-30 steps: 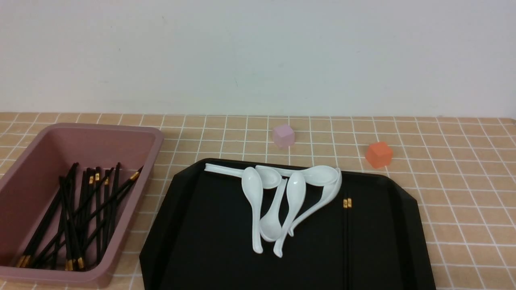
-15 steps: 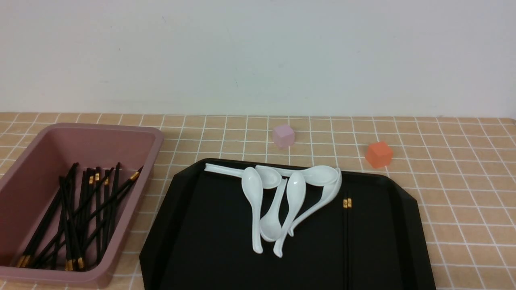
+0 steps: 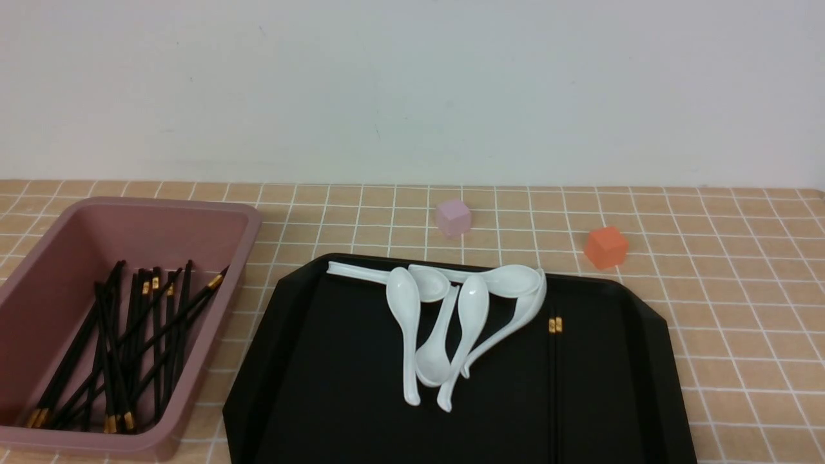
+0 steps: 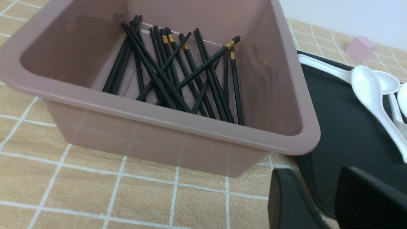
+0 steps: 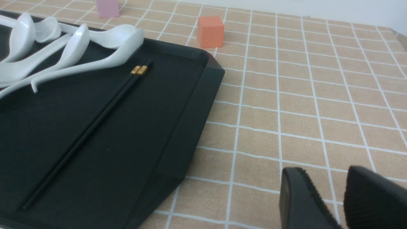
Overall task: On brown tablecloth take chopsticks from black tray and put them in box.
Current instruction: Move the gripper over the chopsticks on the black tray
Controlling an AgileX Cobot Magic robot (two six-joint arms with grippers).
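Tan-orange cloth ruled by thin white lines into small squares, the brown tablecloth [image 3: 741, 309] covers the whole work surface and meets a plain pale wall [image 3: 412, 84] at its far edge. Centre, near side: the glossy black tray [image 3: 309, 386], with cut-off corners and a raised rim. On its right part lie the chopsticks [image 3: 555, 386], a pair of long thin black sticks set side by side and touching, gold bands at the far, thick ends, thin ends toward the robot. Just left of them, a tangle of white spoons [image 3: 451, 322]. Left of the tray stands the dusty-pink box [image 3: 251, 225], which holds a heap of matching sticks [image 3: 129, 348]. Beyond the tray sit a pink cube [image 3: 453, 216] and an orange cube [image 3: 606, 247], well apart. The left gripper [image 4: 319, 181] hangs by the box's near corner and the right gripper [image 5: 324, 175] over bare cloth beside the tray; each has its fingers parted and grips nothing.
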